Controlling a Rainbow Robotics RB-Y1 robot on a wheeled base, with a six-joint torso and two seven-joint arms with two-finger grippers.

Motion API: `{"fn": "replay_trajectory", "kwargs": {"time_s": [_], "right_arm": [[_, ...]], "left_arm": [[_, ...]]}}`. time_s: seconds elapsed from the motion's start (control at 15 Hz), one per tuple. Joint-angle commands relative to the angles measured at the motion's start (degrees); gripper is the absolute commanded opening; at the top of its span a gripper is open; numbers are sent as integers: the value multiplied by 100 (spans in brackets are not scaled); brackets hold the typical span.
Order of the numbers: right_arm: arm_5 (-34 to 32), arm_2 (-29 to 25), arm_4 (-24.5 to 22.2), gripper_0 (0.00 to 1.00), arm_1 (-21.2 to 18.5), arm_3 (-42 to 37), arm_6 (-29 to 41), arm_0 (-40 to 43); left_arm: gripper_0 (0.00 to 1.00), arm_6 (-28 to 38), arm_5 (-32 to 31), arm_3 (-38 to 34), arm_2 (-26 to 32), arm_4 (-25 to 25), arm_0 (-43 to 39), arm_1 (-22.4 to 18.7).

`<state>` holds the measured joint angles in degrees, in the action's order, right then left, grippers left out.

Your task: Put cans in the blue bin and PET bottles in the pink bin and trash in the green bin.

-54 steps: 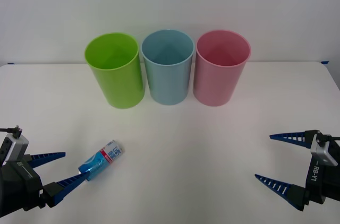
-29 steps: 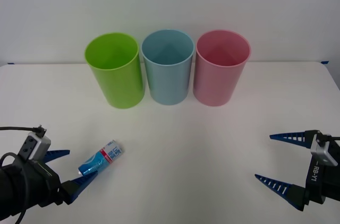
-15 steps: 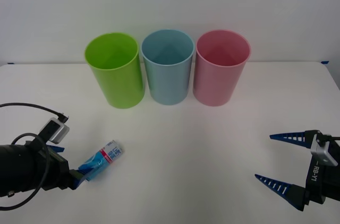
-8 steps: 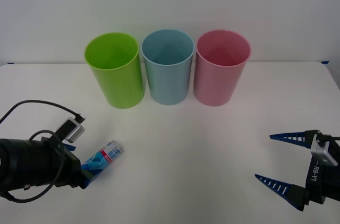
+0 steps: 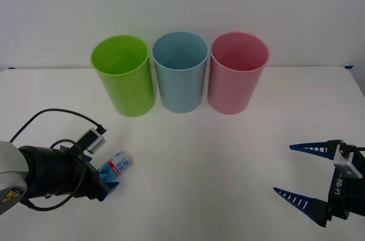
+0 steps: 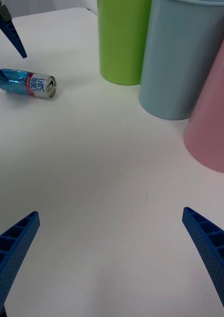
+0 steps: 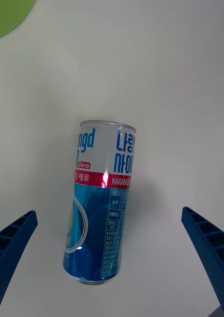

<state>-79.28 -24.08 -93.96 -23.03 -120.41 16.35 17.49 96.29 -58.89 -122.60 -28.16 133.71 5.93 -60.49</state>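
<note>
blue-white-red can (image 7: 99, 203), green bin (image 5: 123, 75), perhaps lime

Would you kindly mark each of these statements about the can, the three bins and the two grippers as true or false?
1. The can lies on its side on the table. True.
2. The can is already inside the blue bin. False: it lies on the table, nearer the robot than the green bin.
3. The left gripper is open, with a finger on either side of the can. True.
4. The pink bin stands between the other two bins. False: the blue bin is in the middle, and the pink one is at the right end.
5. The right gripper holds a bottle. False: it is open and holds nothing, at the table's right.
</note>
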Motion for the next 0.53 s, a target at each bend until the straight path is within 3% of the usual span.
{"fn": "replay_trajectory", "kwargs": {"time_s": [0.07, 0.53], "right_arm": [[0, 0, 0, 100, 0, 0, 0, 0], [0, 0, 0, 100, 0, 0, 0, 0]], "left_arm": [[100, -5, -8, 219, -137, 120, 119, 178], [100, -5, -219, 703, -427, 384, 471, 697]]}}
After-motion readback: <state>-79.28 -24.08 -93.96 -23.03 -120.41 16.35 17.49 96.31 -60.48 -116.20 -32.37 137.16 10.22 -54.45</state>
